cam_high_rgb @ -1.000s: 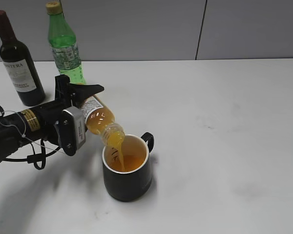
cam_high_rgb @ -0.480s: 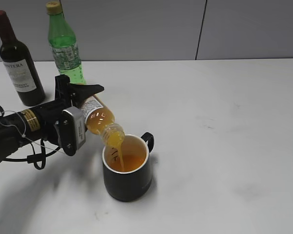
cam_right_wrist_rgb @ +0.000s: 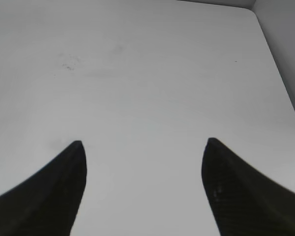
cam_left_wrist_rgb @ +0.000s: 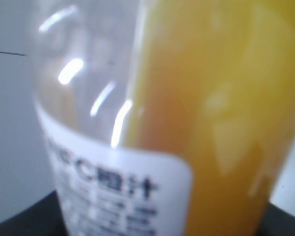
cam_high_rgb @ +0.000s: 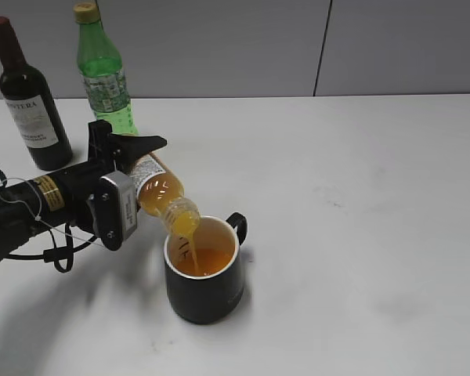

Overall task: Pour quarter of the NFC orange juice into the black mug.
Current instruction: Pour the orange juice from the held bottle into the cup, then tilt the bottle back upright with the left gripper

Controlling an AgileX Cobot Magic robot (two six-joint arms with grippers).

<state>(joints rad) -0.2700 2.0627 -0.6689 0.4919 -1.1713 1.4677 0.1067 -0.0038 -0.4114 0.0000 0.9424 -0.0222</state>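
Gripping the small clear plastic bottle of NFC orange juice [cam_high_rgb: 158, 189] around its labelled body, the left gripper [cam_high_rgb: 129, 176] tilts it mouth-down over the squat black mug [cam_high_rgb: 205, 270] with a cream inside, juice streaming in. The right gripper [cam_right_wrist_rgb: 143, 147] hangs with jaws spread wide, empty, above the bare white table [cam_right_wrist_rgb: 152, 73].

The NFC orange juice [cam_high_rgb: 158, 190] lies tilted between the left gripper's [cam_high_rgb: 133, 176] jaws, its mouth just over the rim of the black mug [cam_high_rgb: 205, 272], which stands on the tabletop [cam_high_rgb: 360, 204] ahead of the jaws. Behind them stand the wine bottle [cam_high_rgb: 28, 98] and green bottle [cam_high_rgb: 103, 74].
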